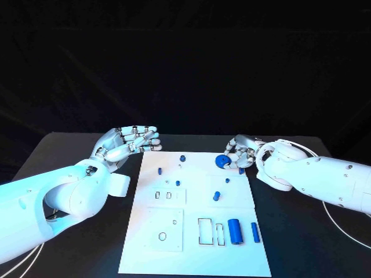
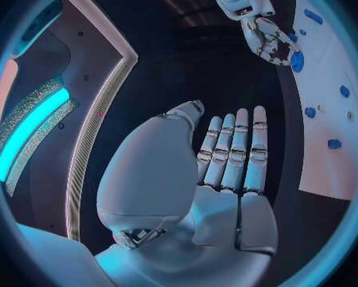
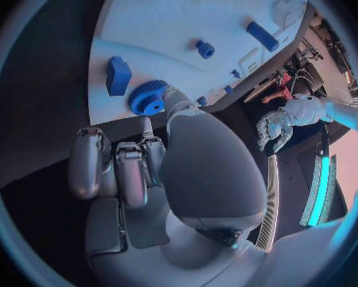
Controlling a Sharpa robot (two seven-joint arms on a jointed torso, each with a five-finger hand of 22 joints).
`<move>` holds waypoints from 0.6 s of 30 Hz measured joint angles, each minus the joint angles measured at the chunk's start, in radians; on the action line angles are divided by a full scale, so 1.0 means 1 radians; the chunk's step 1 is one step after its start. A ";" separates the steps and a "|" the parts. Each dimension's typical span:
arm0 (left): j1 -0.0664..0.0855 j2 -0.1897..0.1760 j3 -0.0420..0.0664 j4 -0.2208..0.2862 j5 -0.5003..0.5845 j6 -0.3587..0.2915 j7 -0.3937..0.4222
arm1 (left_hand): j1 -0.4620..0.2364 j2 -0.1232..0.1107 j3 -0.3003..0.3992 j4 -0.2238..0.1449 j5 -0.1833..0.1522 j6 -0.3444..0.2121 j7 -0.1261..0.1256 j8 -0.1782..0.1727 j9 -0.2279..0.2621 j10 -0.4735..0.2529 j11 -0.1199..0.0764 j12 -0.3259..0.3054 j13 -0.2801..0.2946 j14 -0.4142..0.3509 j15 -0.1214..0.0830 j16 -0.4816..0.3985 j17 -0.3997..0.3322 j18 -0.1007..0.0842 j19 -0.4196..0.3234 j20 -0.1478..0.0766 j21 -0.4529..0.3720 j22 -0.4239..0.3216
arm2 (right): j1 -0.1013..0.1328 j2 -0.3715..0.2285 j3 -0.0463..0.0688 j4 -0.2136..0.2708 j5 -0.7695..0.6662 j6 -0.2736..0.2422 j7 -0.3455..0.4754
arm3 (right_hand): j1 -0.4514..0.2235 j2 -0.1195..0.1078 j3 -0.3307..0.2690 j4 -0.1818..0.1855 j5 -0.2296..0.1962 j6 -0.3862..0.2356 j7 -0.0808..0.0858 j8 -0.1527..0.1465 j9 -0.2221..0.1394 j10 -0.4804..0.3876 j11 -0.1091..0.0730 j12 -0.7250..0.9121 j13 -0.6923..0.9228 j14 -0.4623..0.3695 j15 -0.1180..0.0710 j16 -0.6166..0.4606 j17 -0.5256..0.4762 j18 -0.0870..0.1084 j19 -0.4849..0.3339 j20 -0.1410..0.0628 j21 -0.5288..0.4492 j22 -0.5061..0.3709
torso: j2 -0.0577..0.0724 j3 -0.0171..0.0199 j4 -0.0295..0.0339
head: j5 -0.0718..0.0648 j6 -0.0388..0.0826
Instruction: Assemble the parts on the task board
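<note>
Blue cylinders [image 1: 235, 231] near board [image 1: 194, 255] front; right robot hand [image 1: 240, 153] pinches toothed gear [image 1: 223, 161]; left robot hand [image 1: 128, 142] empty, spread.

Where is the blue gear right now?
In the head view the blue gear sits at the far right part of the task board, right at the fingertips of the right hand; whether they grip it is unclear.

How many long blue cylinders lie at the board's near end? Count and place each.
2. The thick cylinder lies just right of the rectangular slots on the task board; the thin cylinder lies right of it, by the board's right edge. None seem hidden there.
</note>
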State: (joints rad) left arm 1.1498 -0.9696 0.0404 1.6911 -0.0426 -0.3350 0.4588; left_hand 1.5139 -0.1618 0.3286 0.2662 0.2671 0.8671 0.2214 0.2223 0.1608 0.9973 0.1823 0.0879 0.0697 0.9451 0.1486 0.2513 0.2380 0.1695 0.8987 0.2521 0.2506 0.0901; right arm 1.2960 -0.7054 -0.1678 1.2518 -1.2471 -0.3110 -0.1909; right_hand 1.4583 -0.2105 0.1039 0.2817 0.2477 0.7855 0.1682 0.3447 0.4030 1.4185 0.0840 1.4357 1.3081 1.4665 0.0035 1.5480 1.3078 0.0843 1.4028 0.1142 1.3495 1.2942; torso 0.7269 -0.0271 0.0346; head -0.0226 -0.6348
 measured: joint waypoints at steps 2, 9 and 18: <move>0.000 0.000 0.000 0.000 0.000 0.000 0.000 | 0.000 0.000 0.000 0.000 0.000 0.000 0.000 0.000 0.000 0.000 0.000 0.000 0.000 0.000 0.000 0.000 0.000 0.000 0.000 0.000 0.000 0.000 | 0.000 0.001 0.000 -0.001 0.003 0.000 0.000 | 0.004 0.004 0.000 0.000 0.000 0.000 0.000 0.004 0.000 0.002 -0.002 0.000 0.000 0.000 0.000 0.000 0.000 0.000 0.003 0.000 0.000 0.003 | 0.000 0.0000 0.0000 | 0.000 -0.001; 0.000 0.000 0.000 -0.001 0.000 0.001 -0.001 | 0.000 0.000 0.000 0.000 0.000 0.000 0.000 0.000 0.000 0.000 0.000 0.000 0.000 0.000 0.000 0.000 0.000 0.000 0.000 0.000 0.000 0.000 | 0.000 0.010 0.000 -0.013 0.010 0.002 0.000 | 0.002 0.013 0.004 0.004 0.000 0.000 0.000 0.008 0.000 0.002 -0.002 0.004 0.000 0.000 0.000 0.000 0.000 0.000 0.003 0.000 0.004 0.007 | 0.000 0.0000 -0.0001 | 0.000 -0.001; 0.000 0.002 0.000 -0.002 0.000 0.001 -0.002 | 0.000 0.000 0.008 0.000 0.000 0.000 0.000 0.000 0.002 0.000 0.000 -0.004 0.000 0.000 0.000 0.000 0.004 0.000 0.000 0.000 0.000 -0.002 | -0.001 0.024 0.000 -0.031 0.015 0.007 0.000 | 0.002 0.013 0.004 0.004 0.000 0.000 0.000 0.008 0.000 0.002 -0.002 0.008 0.000 0.000 0.000 0.004 0.000 0.000 0.003 0.000 0.008 0.012 | 0.001 0.0000 0.0009 | -0.001 -0.005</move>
State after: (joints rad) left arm 1.1498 -0.9679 0.0404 1.6889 -0.0424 -0.3337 0.4569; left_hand 1.5139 -0.1618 0.3371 0.2661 0.2671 0.8671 0.2214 0.2224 0.1624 0.9973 0.1823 0.0837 0.0697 0.9451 0.1486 0.2513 0.2419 0.1695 0.8987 0.2521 0.2506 0.0886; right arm 1.2947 -0.6817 -0.1678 1.2206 -1.2325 -0.3045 -0.1907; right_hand 1.4607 -0.1973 0.1080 0.2857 0.2476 0.7856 0.1681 0.3522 0.4029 1.4203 0.0823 1.4435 1.3078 1.4665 0.0035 1.5515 1.3076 0.0843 1.4058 0.1146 1.3576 1.3061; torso 0.7278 -0.0271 0.0355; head -0.0237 -0.6400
